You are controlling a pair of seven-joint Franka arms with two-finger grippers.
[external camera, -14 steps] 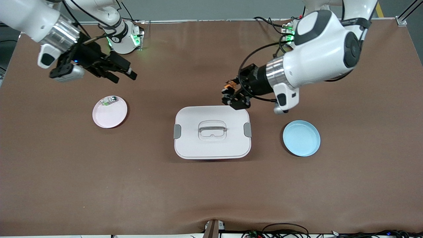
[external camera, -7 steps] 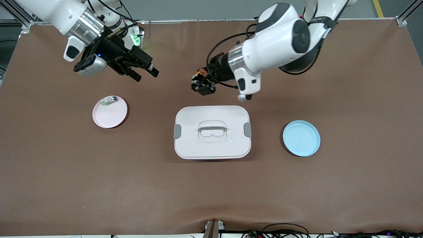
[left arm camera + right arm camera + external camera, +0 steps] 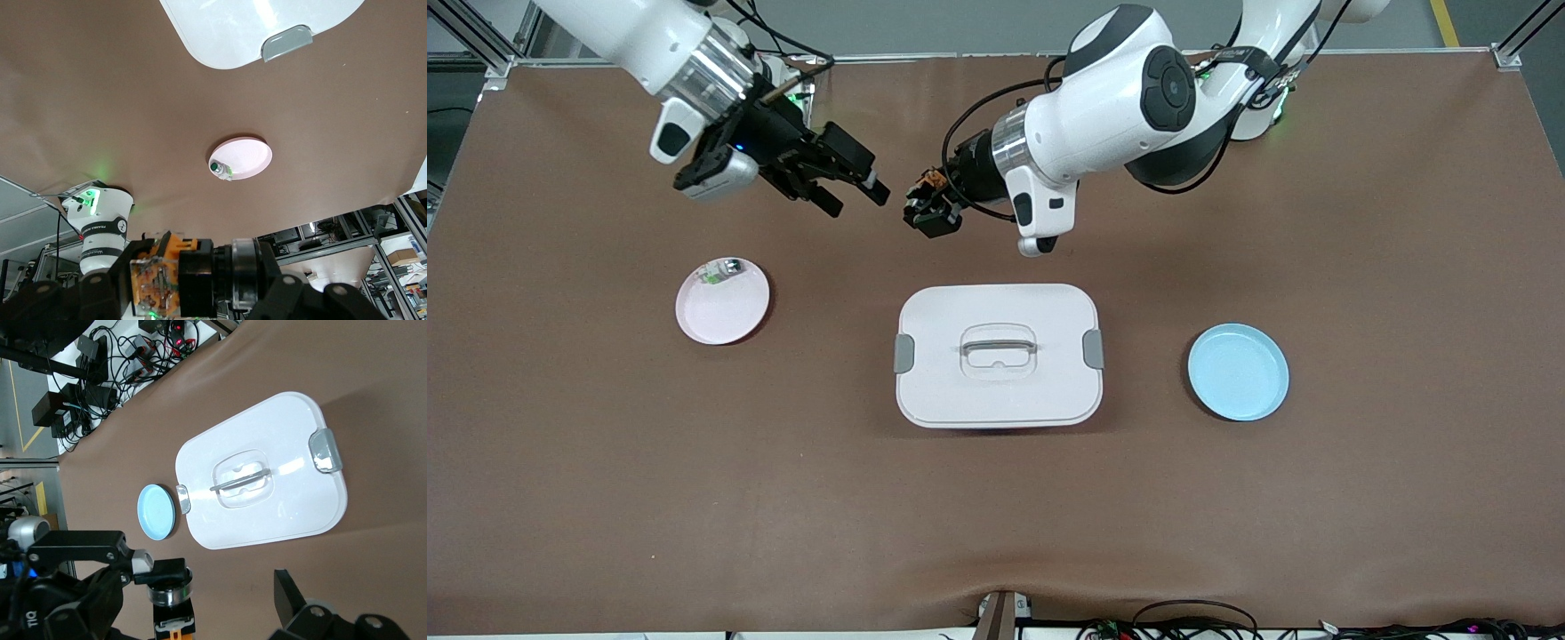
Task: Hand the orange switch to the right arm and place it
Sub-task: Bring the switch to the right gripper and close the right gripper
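1. Overhead, the small black-and-orange switch [image 3: 927, 184] sat pinched in the left gripper [image 3: 927, 209], up in the air over bare brown table [image 3: 996, 516] at about 11 o'clock from the white rectangular lidded box [image 3: 998, 356]; in the left wrist view its orange body and round black end [image 3: 200, 277] showed clamped between the black fingers [image 3: 107, 287].
2. The left gripper was pressed together on the orange switch, its arm reaching in from the left arm's base.
3. The right gripper [image 3: 854, 188] hung at the switch's 9 o'clock, just beside it yet apart, fingers spread wide and holding nothing; the right wrist view showed the switch [image 3: 175, 613] between its spread fingers [image 3: 293, 600].
4. The white box, with grey side clips and a recessed handle, lay shut at the table's middle.
5. A round pink plate [image 3: 729, 320] lay at the box's 9 o'clock, carrying a small green-and-silver part [image 3: 720, 270] at its 12 o'clock rim.
6. A round light-blue plate [image 3: 1238, 372] lay at the box's 3 o'clock.
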